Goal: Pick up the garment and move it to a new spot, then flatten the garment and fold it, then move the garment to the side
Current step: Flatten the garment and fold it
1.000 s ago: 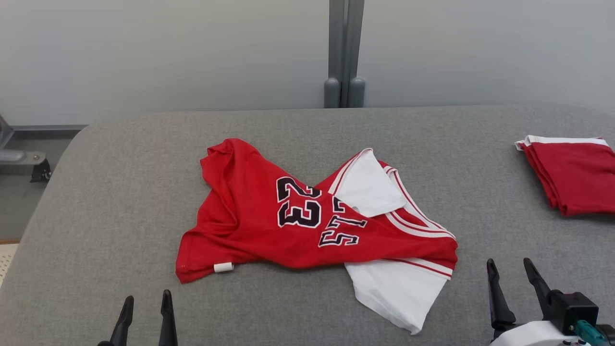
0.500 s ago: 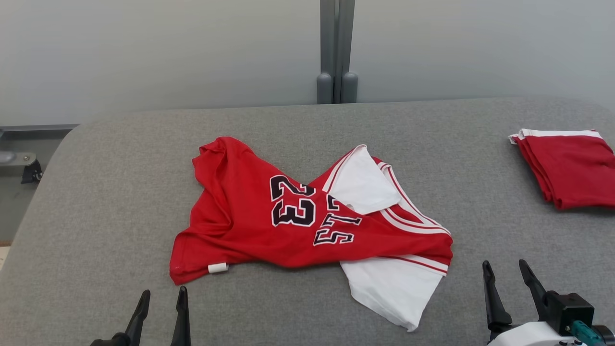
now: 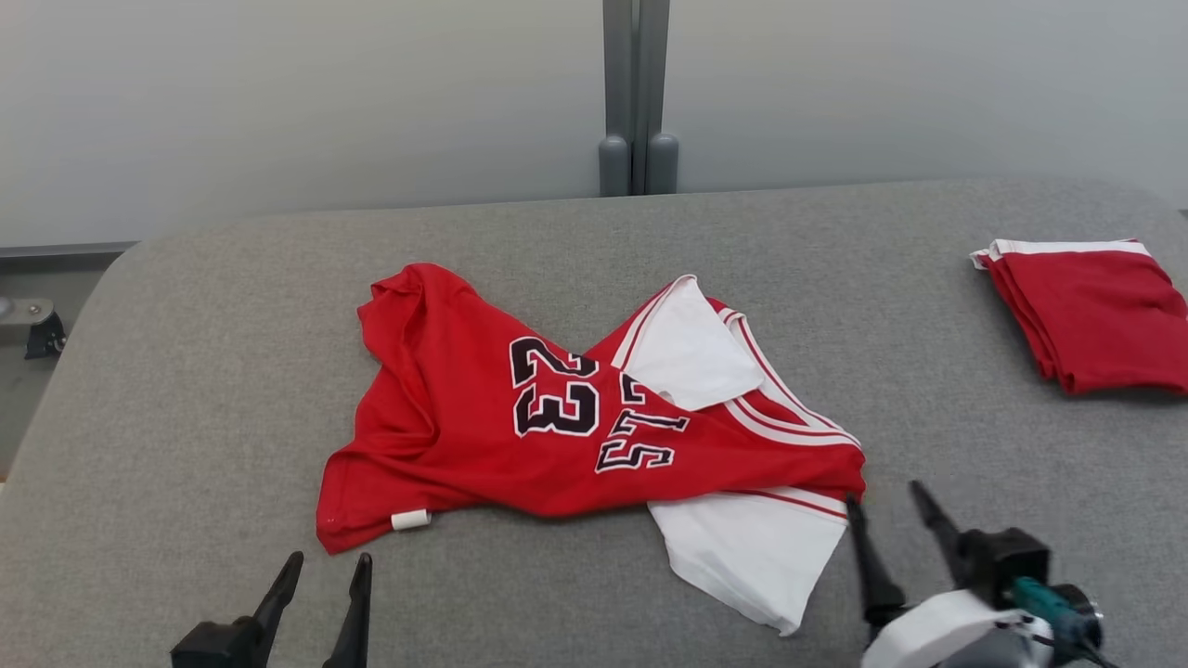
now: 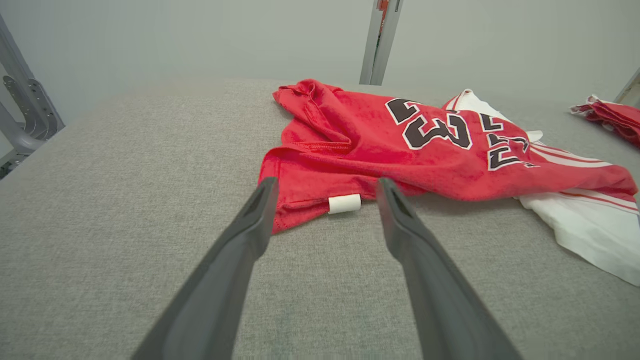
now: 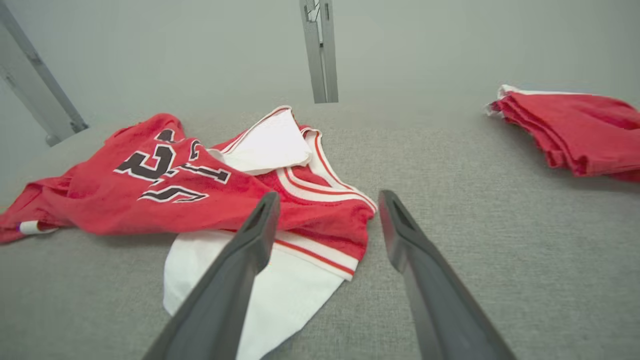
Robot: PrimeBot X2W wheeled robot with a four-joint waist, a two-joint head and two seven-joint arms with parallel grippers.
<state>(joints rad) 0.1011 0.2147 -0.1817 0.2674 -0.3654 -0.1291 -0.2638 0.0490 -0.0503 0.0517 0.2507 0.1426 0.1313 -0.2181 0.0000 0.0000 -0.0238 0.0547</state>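
**Crumpled red jersey (image 3: 483, 445) lies mid-table, both grippers empty**

The jersey sits rumpled near the middle of the grey padded table (image 3: 213, 371), its black "23" facing up and reading sideways in the head view. One white sleeve (image 3: 691, 348) is folded over on top; another white part (image 3: 742, 557) spreads out from under the red cloth at the near right. A small white tag (image 3: 410, 520) sticks out at the near left hem.

The left gripper (image 3: 329, 559) hangs just short of that hem corner, jaws spread with nothing between them. The right gripper (image 3: 882, 494) is close beside the jersey's near right corner, equally parted and empty.

A folded red garment (image 3: 1095, 315) rests well apart at the far right. A grey post (image 3: 636, 93) stands behind the table.
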